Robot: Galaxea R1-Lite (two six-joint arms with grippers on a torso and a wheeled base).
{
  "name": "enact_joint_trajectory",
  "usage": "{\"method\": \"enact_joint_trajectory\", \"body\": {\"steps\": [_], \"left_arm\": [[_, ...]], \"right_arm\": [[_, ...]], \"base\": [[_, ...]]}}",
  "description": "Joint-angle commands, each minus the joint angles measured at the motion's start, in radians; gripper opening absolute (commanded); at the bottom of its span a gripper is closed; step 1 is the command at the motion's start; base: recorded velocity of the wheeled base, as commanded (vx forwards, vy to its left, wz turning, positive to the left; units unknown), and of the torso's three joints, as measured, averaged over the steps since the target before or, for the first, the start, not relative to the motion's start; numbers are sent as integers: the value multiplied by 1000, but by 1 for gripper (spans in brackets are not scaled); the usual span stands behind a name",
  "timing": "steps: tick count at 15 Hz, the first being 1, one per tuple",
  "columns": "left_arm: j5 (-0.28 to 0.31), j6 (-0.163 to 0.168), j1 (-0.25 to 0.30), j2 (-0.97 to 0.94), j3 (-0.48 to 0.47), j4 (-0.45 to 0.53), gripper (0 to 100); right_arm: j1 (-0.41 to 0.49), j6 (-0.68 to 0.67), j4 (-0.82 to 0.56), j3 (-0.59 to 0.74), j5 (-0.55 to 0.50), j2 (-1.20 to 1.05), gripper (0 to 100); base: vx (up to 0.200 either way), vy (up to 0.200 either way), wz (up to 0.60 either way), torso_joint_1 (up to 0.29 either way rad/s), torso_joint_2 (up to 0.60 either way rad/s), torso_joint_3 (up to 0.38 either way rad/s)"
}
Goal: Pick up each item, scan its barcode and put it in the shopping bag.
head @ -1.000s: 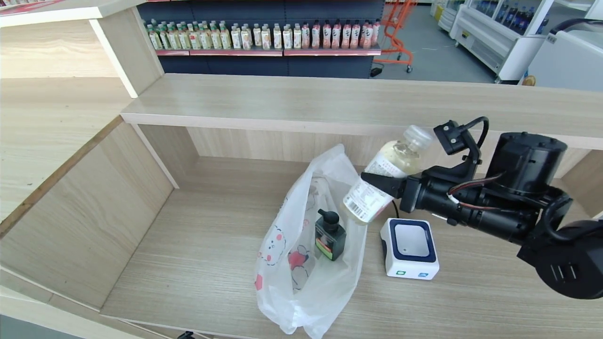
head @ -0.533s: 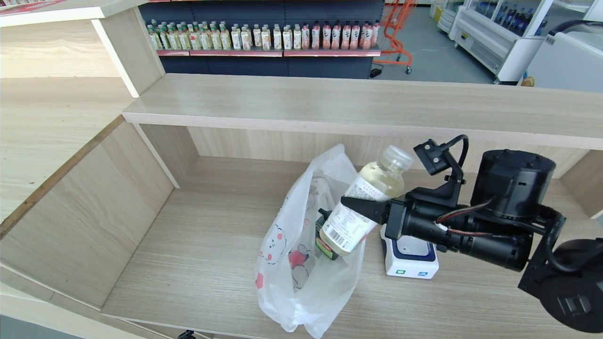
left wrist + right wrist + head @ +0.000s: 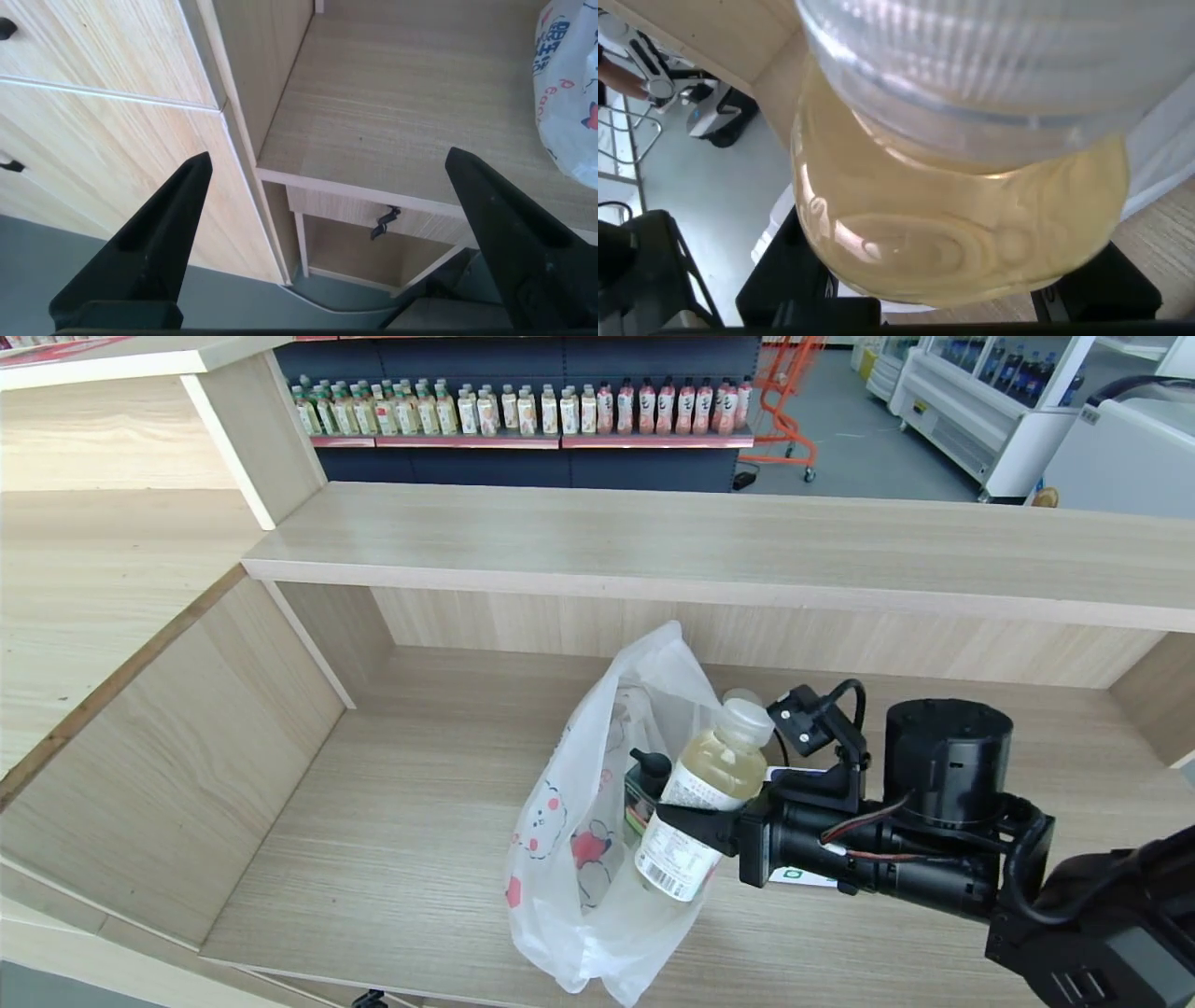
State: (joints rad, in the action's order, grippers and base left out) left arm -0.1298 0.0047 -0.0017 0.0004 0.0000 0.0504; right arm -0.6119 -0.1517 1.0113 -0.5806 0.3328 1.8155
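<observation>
While the right gripper squeezes the bottle tight, it should lower it gently into the shopping bag before letting go.

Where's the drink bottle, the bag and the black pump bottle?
drink bottle (image 3: 717, 767), head view, on its yellow upper part.
bag (image 3: 551, 821), head view, on its printed side wall.
black pump bottle (image 3: 651, 766), head view, on its pump top.

- We see the left gripper in the foreground, its two dark fingers spread wide apart with nothing between them.
- Past them, at mid-frame, lies the wooden counter.
- The shopping bag, white with red and blue print, rests on the counter at a corner of the frame.
- Pale cabinet panels stand beside the counter, above grey floor.
</observation>
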Motion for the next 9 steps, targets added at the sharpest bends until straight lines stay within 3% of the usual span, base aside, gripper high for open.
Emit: {"method": "enact_joint_trajectory", "body": {"steps": [1,5,9], "left_arm": [[-1,0,0,0,0,0,100],[-1,0,0,0,0,0,100],[-1,0,0,0,0,0,100]], "right_arm": [[20,35,36,2,2,103,0],[4,64,188,-27,26,223,0],[17,118,247,-27,23,271,0]], "base": [[0,0,0,0,0,0],[0,0,0,0,0,0],[0,0,0,0,0,0]]}}
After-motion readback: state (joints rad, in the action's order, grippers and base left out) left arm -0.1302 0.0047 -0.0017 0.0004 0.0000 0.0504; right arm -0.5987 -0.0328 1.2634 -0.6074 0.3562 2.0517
